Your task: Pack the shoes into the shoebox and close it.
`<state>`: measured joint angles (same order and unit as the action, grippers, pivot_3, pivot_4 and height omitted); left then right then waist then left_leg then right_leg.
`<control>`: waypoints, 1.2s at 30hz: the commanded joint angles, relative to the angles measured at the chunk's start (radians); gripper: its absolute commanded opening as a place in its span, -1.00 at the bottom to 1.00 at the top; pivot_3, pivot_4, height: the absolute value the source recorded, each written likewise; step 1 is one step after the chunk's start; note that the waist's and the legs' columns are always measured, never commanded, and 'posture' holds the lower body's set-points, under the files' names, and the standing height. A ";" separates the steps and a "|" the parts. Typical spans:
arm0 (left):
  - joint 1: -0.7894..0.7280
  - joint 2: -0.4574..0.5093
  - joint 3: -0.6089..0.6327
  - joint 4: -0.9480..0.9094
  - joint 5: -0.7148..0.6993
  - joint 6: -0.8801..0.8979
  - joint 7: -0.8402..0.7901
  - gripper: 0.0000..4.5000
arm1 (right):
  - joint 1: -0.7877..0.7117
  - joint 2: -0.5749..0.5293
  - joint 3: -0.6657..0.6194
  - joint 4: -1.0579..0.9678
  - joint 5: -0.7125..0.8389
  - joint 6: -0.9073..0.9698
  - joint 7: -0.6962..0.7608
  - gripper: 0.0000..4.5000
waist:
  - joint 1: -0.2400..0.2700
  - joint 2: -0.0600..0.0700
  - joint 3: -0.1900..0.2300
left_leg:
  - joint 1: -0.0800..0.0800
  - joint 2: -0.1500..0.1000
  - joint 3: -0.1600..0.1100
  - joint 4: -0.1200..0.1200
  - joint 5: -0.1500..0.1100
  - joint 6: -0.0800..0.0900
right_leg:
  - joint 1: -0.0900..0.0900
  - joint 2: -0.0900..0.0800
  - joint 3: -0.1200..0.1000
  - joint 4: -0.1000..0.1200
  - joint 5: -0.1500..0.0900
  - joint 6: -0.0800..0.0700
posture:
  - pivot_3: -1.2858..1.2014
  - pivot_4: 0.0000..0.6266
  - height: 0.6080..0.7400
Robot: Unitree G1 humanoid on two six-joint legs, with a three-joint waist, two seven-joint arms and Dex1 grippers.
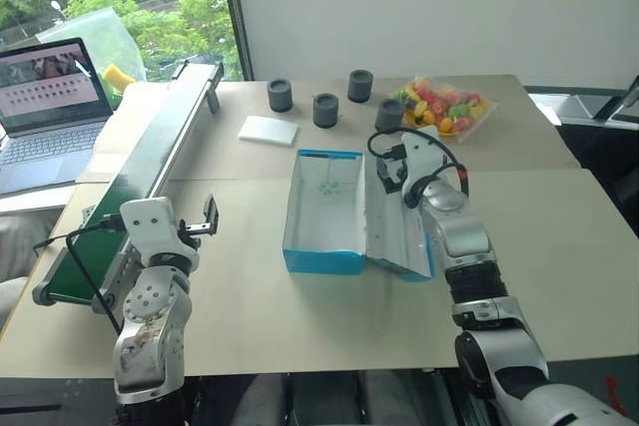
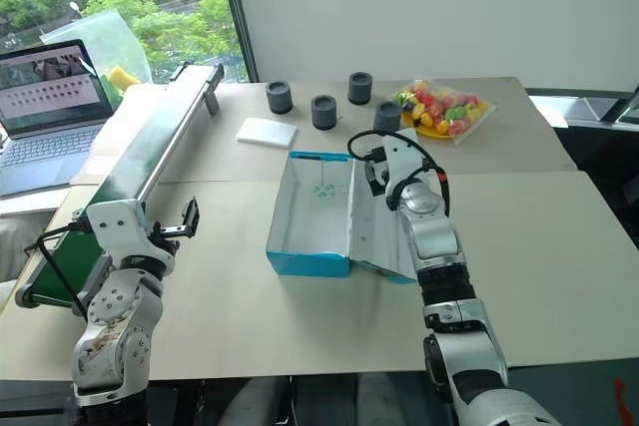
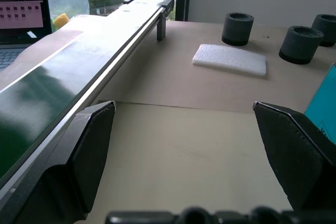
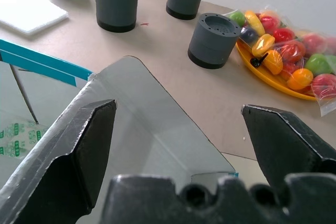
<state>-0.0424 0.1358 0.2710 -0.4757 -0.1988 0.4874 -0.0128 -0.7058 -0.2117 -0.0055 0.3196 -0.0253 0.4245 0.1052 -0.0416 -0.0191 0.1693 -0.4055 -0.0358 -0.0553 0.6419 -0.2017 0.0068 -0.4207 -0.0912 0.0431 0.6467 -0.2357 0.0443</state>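
The left gripper (image 1: 208, 218) is closest to us, well above the bare table (image 1: 250, 306), and its two black fingers stand wide apart with nothing between them. A long green belt machine (image 1: 150, 162) runs just beside it on its outer side. The right gripper (image 1: 387, 169) is farther out, and its fingers are wide apart too and hold nothing. It hangs over the far end of the open lid of the shoebox (image 1: 321, 214). The blue box sits between the two grippers, just beside the right one, and its white inside has no shoes in it. Past the right gripper stand four dark grey round cups (image 4: 116, 4) and a bag of toy fruit (image 4: 286, 45). A flat white pad (image 3: 229, 59) lies beyond the left gripper, and a laptop (image 1: 45, 107) is far off past the belt.
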 commanded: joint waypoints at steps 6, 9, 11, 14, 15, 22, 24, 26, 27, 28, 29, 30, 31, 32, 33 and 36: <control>0.109 0.036 -0.029 -0.082 0.004 0.088 -0.016 1.00 | -0.045 0.068 -0.032 -0.389 0.274 0.164 0.188 0.98 | -0.006 0.000 0.000 | -0.001 0.002 -0.001 0.000 -0.001 0.000 | -0.003 0.001 0.002 0.000 0.000 0.000 | 0.03 -0.52 0.94; 0.117 0.052 0.002 -0.088 -0.028 0.107 -0.038 1.00 | -0.087 0.084 0.021 -0.546 0.478 0.322 0.364 0.98 | -0.006 0.000 0.000 | 0.001 0.004 -0.003 0.000 -0.001 0.000 | -0.002 0.002 0.002 0.001 0.000 -0.001 | 0.03 -0.52 0.94; 0.124 0.074 0.016 -0.090 -0.036 0.115 -0.056 1.00 | -0.097 0.074 0.068 -0.590 0.545 0.381 0.442 0.98 | -0.004 -0.001 0.000 | 0.002 0.004 -0.003 0.000 -0.001 0.000 | 0.000 0.003 0.001 0.001 0.001 -0.001 | 0.03 -0.52 0.94; 0.142 0.107 0.049 -0.102 -0.055 0.119 -0.083 1.00 | -0.086 0.042 0.160 -0.619 0.555 0.385 0.520 0.98 | 0.003 -0.006 -0.003 | 0.003 0.004 -0.006 0.000 -0.001 0.000 | 0.001 0.002 -0.001 0.000 0.001 -0.001 | 0.03 -0.52 0.94; 0.159 0.126 0.086 -0.117 -0.079 0.127 -0.103 1.00 | -0.074 0.020 0.228 -0.626 0.533 0.369 0.561 0.98 | 0.003 -0.007 -0.004 | 0.002 0.003 -0.007 0.000 -0.001 0.000 | 0.001 0.001 -0.001 -0.001 0.001 -0.001 | 0.03 -0.52 0.94; 0.376 0.302 0.366 -0.170 -0.200 0.087 -0.316 1.00 | -0.028 -0.003 0.402 -0.451 0.293 0.190 0.509 0.98 | -0.003 -0.009 -0.004 | 0.002 0.004 -0.007 -0.001 -0.001 -0.001 | -0.002 0.001 0.000 0.000 0.001 -0.003 | 0.03 -0.52 0.94; 0.436 0.339 0.471 -0.144 -0.241 0.066 -0.386 1.00 | -0.015 0.019 0.413 -0.395 0.246 0.155 0.477 0.98 | -0.004 -0.009 -0.004 | 0.002 0.005 -0.006 -0.001 -0.002 -0.001 | -0.002 0.001 -0.001 -0.001 0.001 -0.003 | 0.03 -0.52 0.94; 0.487 0.363 0.519 -0.111 -0.256 0.049 -0.443 1.00 | -0.003 0.033 0.417 -0.386 0.227 0.137 0.472 0.98 | -0.003 -0.009 -0.004 | 0.003 0.006 -0.006 -0.001 -0.002 -0.002 | -0.002 0.002 -0.001 -0.002 0.001 -0.004 | 0.03 -0.52 0.94; 0.501 0.370 0.544 -0.067 -0.266 0.038 -0.464 1.00 | 0.007 0.051 0.406 -0.383 0.237 0.137 0.470 0.98 | -0.003 -0.009 -0.004 | 0.003 0.007 -0.006 -0.001 -0.002 -0.003 | -0.002 0.002 -0.001 -0.002 0.001 -0.005 | 0.03 -0.52 0.94; 0.507 0.370 0.564 -0.026 -0.278 0.032 -0.478 1.00 | 0.016 0.066 0.399 -0.378 0.240 0.134 0.468 0.98 | -0.002 -0.009 -0.004 | 0.003 0.007 -0.006 -0.001 -0.003 -0.003 | -0.002 0.003 -0.001 -0.002 0.000 -0.005 | 0.03 -0.52 0.94; 0.510 0.371 0.580 0.005 -0.289 0.029 -0.487 1.00 | 0.024 0.077 0.396 -0.371 0.239 0.130 0.468 0.98 | -0.002 -0.009 -0.004 | 0.003 0.008 -0.006 -0.001 -0.003 -0.003 | -0.002 0.003 -0.001 -0.002 0.000 -0.005 | 0.03 -0.52 0.94; 0.520 0.379 0.586 0.050 -0.273 0.008 -0.500 1.00 | 0.034 0.089 0.393 -0.365 0.244 0.131 0.471 0.98 | -0.002 -0.009 -0.004 | 0.003 0.008 -0.006 -0.001 -0.003 -0.003 | -0.002 0.003 -0.001 -0.002 0.000 -0.005 | 0.03 -0.52 0.94; 0.528 0.385 0.588 0.078 -0.259 -0.008 -0.508 1.00 | 0.041 0.097 0.392 -0.364 0.246 0.134 0.475 0.98 | -0.004 -0.009 -0.004 | 0.003 0.009 -0.006 -0.001 -0.003 -0.003 | -0.002 0.004 -0.001 -0.002 0.000 -0.005 | 0.03 -0.52 0.94; 0.530 0.388 0.592 0.091 -0.259 -0.018 -0.515 1.00 | 0.047 0.109 0.382 -0.363 0.256 0.145 0.475 0.98 | -0.005 -0.009 -0.004 | 0.003 0.009 -0.006 -0.001 -0.003 -0.004 | -0.002 0.004 -0.001 -0.002 0.000 -0.005 | 0.03 -0.52 0.94; 0.526 0.385 0.599 0.094 -0.275 -0.021 -0.515 1.00 | 0.056 0.128 0.361 -0.363 0.281 0.168 0.472 0.98 | -0.004 -0.010 -0.005 | 0.003 0.010 -0.005 -0.001 -0.004 -0.004 | -0.002 0.005 -0.001 -0.003 0.001 -0.006 | 0.03 -0.52 0.94; 0.516 0.373 0.601 0.099 -0.306 -0.019 -0.511 1.00 | 0.070 0.133 0.355 -0.370 0.274 0.181 0.471 0.98 | -0.002 -0.011 -0.004 | 0.003 0.011 -0.005 -0.001 -0.004 -0.004 | -0.002 0.005 -0.001 -0.003 0.001 -0.006 | 0.03 -0.52 0.94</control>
<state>0.4738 0.5069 0.8455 -0.3702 -0.4880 0.4972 -0.5217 -0.6403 -0.0857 0.3725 -0.0216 0.2391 0.6052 0.5777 -0.0437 -0.0303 0.1649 -0.4022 -0.0246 -0.0604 0.6409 -0.2054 0.0025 -0.4222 -0.0862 0.0421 0.6435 -0.2347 0.0381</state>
